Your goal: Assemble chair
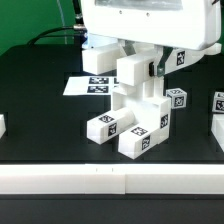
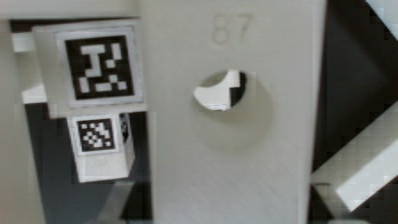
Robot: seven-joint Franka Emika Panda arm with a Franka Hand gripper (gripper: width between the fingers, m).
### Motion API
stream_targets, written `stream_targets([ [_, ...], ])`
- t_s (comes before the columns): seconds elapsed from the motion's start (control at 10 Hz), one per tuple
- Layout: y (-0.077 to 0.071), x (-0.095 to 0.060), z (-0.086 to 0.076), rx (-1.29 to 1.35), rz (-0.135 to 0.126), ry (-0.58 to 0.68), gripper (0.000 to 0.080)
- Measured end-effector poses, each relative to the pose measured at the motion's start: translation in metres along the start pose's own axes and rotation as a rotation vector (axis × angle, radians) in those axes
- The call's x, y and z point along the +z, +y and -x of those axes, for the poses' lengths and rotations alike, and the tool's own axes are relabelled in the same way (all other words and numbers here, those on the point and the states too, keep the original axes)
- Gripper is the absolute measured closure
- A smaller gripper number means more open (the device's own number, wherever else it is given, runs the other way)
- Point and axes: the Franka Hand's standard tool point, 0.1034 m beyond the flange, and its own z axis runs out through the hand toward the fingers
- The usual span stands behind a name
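- Clamping a glossy white blocky plastic chair [image 1: 132,108] part by its level block, the tool [image 1: 138,68] stands closed.
- Embossed "87" reads above a round hole [image 2: 219,90] in the white plastic.

chair [image 1: 138,100]: glossy white plastic, smooth | table [image 1: 40,150]: matt black | marker board [image 1: 92,86]: flat matt white sheet

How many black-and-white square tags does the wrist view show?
2: a large tag near the camera and a smaller tag farther off, both beside the white panel with the round hole. Others may be hidden behind it.
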Motion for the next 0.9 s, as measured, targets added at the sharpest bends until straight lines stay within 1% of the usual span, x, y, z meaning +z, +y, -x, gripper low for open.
stream_targets([
  [0.3, 0.0003, -0.0003, -0.0005, -0.018, 0.000, 0.000, 0.0511],
  [0.5, 0.0032, -0.0014, -0.0035, -0.106, -0.001, 0.002, 0.0511],
  [0.9, 0.0018, -0.0011, -0.0023, -0.111, -0.001, 0.001, 0.0511],
])
